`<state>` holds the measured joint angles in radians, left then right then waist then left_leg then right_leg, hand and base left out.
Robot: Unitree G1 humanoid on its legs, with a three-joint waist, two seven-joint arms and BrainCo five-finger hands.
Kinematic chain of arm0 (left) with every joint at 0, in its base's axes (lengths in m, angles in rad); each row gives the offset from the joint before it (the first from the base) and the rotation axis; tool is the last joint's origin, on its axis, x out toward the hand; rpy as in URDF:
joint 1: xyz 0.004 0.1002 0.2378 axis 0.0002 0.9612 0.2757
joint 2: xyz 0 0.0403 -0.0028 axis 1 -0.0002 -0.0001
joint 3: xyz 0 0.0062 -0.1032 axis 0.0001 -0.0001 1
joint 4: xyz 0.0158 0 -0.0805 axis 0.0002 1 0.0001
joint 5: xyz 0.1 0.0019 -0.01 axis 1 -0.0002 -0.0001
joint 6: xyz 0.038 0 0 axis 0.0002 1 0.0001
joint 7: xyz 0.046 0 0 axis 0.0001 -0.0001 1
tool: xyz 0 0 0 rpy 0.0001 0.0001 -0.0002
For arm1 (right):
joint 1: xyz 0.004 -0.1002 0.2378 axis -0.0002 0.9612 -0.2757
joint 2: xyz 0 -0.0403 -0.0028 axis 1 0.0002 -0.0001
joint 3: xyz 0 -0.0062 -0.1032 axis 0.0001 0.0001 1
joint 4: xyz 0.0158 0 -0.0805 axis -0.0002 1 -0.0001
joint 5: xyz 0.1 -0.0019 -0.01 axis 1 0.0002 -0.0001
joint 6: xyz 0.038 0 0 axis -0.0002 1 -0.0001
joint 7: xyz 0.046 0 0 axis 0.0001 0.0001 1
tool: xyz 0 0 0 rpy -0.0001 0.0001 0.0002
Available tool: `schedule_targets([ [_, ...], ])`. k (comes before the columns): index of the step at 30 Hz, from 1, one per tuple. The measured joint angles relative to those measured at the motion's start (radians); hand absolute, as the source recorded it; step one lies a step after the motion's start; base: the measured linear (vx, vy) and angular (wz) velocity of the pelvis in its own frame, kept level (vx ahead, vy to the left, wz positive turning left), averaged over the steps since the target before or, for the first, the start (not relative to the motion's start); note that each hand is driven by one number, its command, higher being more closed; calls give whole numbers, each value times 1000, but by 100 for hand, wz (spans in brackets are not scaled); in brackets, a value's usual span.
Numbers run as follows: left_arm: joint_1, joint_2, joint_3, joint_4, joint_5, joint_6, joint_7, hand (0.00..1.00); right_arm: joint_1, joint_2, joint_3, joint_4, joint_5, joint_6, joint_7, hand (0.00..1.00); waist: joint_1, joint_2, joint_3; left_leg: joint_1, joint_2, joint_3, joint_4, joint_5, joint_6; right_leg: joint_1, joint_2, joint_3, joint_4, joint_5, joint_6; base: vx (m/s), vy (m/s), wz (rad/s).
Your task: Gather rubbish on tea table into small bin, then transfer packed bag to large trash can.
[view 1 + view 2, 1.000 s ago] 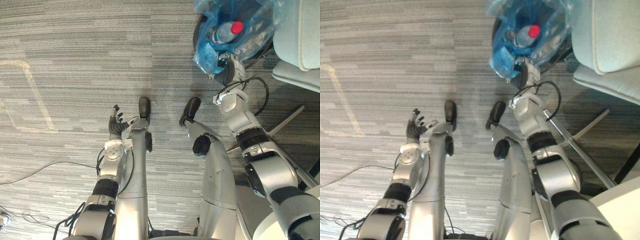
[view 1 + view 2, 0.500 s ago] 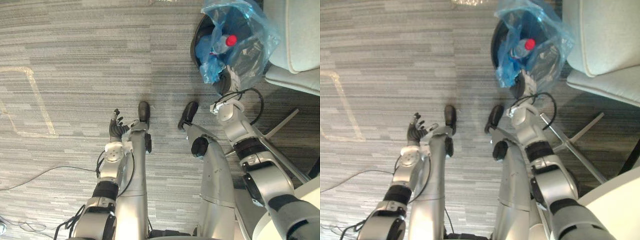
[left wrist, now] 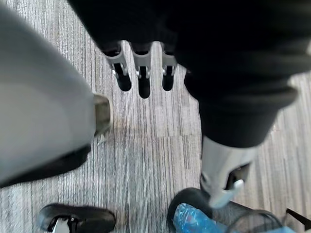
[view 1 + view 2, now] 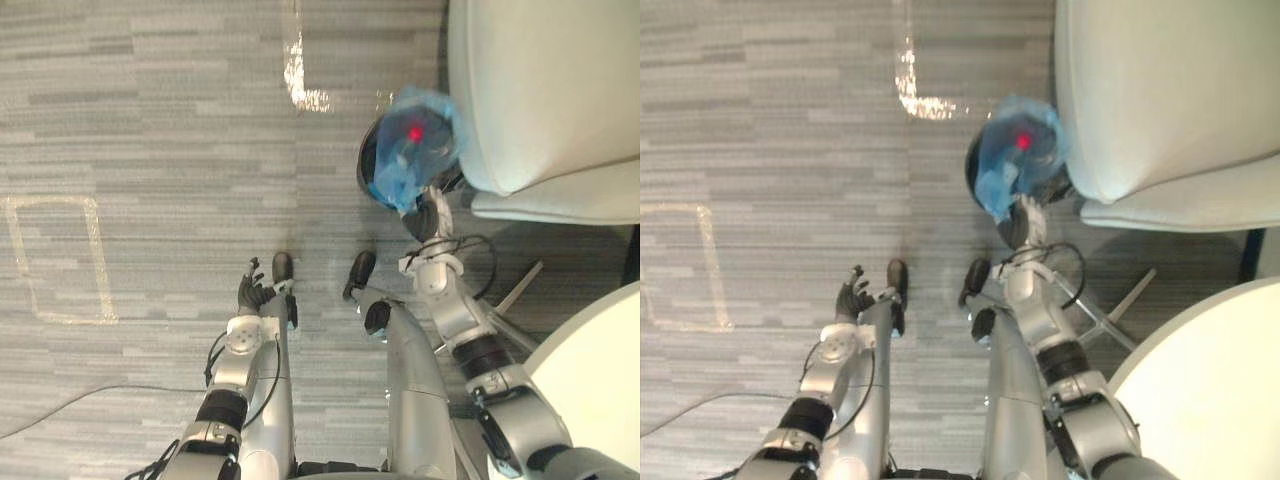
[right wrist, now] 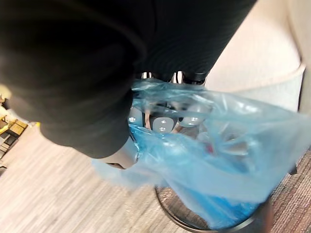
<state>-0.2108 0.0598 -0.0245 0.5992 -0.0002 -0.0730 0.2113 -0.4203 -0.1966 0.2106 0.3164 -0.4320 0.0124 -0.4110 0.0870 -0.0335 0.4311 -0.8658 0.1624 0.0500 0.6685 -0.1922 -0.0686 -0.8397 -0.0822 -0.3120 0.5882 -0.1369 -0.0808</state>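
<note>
Through the blue bag [image 4: 412, 150] at 1 o'clock the contents blur; a red spot [image 4: 414, 133] alone reads. The bag hides most of the dark bin [image 4: 366, 168]. The pale chair [image 4: 540, 90] is cut off at 2 o'clock, the white table [image 4: 600, 370] at 4 o'clock.

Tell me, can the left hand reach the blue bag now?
Probably not from here: the left hand hangs open, well apart from the blue bag, which the right hand grips over the bin.
</note>
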Motion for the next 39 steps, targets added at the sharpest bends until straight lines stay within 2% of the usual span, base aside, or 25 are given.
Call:
schedule_targets([
  [5,47,-4,-8,57,38,13,-4,0,135,62,26,-109,21,-15,49,100,-5,-16,-59,187,4,36,-96,5,0,180,25,23,-120,28,17,81,20,-15],
  [8,79,1,-37,133,40,20,-20,0,226,95,37,-110,24,-43,88,100,-11,-40,-154,345,-16,75,-233,32,3,311,35,55,-240,59,33,166,16,-15],
  [10,88,4,-51,179,47,23,-20,0,254,100,43,-109,40,-46,115,100,-31,-42,-189,416,-36,81,-320,65,5,376,36,61,-319,91,41,149,8,-1],
  [14,117,5,-53,199,60,36,-22,0,279,96,38,-109,41,-55,161,100,-42,-38,-219,543,-54,114,-437,99,5,499,51,98,-465,158,60,91,33,-22],
  [19,159,7,-66,193,77,36,-29,0,350,73,37,-154,43,-71,209,100,-52,-33,-282,646,-73,140,-512,112,12,603,52,126,-569,201,81,65,69,-13],
  [23,213,14,-89,112,78,37,-42,0,378,67,41,-235,75,-93,241,100,-58,-31,-329,678,-87,163,-535,115,17,635,48,158,-620,232,89,9,54,-17],
  [26,254,30,-124,34,78,35,-46,0,379,57,45,-266,83,-103,261,100,-59,-29,-334,713,-99,162,-554,122,27,676,42,161,-650,249,97,-13,45,-1],
  [32,347,46,-169,-176,108,29,-66,0,380,-19,71,-345,146,-135,293,100,-62,-21,-354,738,-119,160,-595,122,37,683,31,187,-662,251,108,-17,33,-6],
  [37,336,76,-217,-331,116,-9,-66,0,368,-54,86,-345,213,-140,318,100,-64,-5,-379,753,-121,161,-597,130,46,693,32,194,-662,260,102,40,15,-4],
  [39,328,86,-240,-406,117,-41,-66,0,334,-77,108,-346,243,-143,328,100,-73,-1,-392,765,-121,162,-597,130,46,704,33,214,-663,261,103,31,17,-4],
])
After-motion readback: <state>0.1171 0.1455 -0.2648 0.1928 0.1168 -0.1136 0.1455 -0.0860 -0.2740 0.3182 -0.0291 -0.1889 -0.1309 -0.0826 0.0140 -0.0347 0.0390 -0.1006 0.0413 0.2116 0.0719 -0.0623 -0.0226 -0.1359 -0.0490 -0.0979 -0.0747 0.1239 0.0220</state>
